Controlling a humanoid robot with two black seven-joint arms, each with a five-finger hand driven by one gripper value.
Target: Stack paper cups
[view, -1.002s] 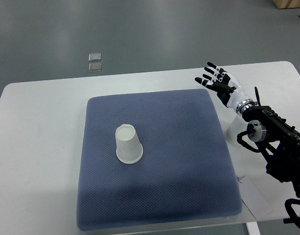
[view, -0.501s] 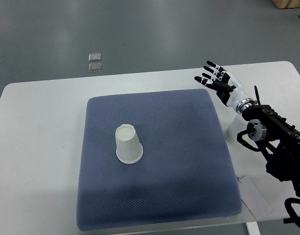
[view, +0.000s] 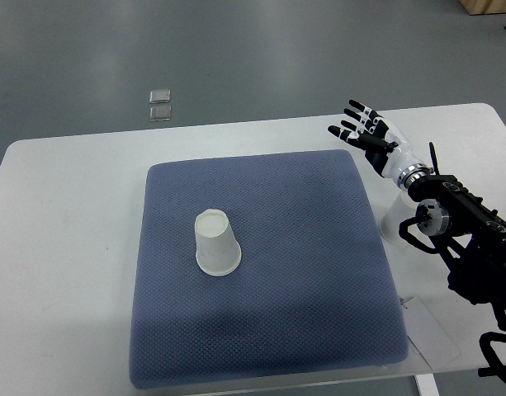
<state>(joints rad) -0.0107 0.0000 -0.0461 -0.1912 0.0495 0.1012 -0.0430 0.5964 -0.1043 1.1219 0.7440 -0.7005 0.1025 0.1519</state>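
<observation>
White paper cup [view: 215, 242], upside down, left of centre on blue-grey textured mat [view: 319, 272]; my right hand [view: 370, 134] over its far right corner, fingers spread wide, empty.

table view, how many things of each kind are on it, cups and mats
paper cup: 1 in clear view, upside down on the mat
white cup-like thing: 1, partly hidden behind the robot arm, cannot confirm
blue mat: 1
total: 3
</observation>
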